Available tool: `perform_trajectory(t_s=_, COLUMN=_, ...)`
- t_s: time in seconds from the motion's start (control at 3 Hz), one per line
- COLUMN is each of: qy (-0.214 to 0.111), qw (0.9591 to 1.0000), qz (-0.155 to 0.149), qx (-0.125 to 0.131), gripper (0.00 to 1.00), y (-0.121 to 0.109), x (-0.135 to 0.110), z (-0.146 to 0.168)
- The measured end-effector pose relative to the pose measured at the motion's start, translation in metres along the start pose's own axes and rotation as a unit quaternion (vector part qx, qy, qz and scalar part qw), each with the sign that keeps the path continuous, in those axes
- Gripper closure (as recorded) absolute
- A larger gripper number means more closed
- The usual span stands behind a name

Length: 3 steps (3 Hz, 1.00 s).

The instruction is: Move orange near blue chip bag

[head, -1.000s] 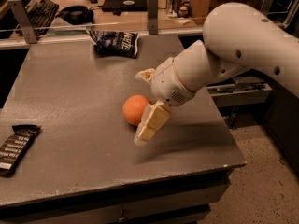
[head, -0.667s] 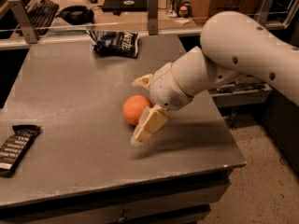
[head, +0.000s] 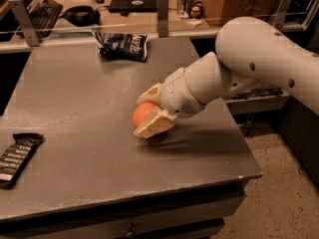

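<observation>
The gripper (head: 143,113) is low over the middle of the grey table (head: 75,98), a little to the right of centre. The big white arm (head: 259,59) comes to it from the right side. Its two pale fingers (head: 155,125) are closed around the orange (head: 143,114): one lies at the far side of the fruit and the other at its near side, and both seem to touch it. The fingers point to the left. The orange sits on the table surface or just above it; I cannot tell which. It is round, so it has no long axis and no direction.

The blue chip bag (head: 122,45) lies flat at the far edge of the table, well apart from the orange, behind it and a little to the left. Its long axis goes left to right, almost along the far edge. A dark brown bar wrapper (head: 17,156) lies at the near left edge, its long axis slanting from near-left to far-right.
</observation>
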<state>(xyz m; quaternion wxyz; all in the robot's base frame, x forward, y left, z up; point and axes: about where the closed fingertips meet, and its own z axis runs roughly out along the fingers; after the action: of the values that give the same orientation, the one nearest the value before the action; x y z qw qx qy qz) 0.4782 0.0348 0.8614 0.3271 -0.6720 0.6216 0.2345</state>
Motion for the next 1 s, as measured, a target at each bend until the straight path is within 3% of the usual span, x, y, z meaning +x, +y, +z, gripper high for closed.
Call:
perform_trajectory(t_s=0.33, qy=-0.010, qw=0.9989, qz=-0.004, qx=0.046, gripper=0.83, y=-0.0242, x=-0.0051, z=-0.0410)
perform_trajectory(t_s=0.67, qy=-0.012, qw=0.9987, qz=-0.009, qx=0.048, gripper=1.00, y=-0.0261, x=-0.0112, z=-0.0429)
perform_trajectory(t_s=1.0, qy=-0.014, qw=0.9984, qz=-0.011, qx=0.053, gripper=1.00, y=-0.0288, x=-0.0123, z=-0.0434)
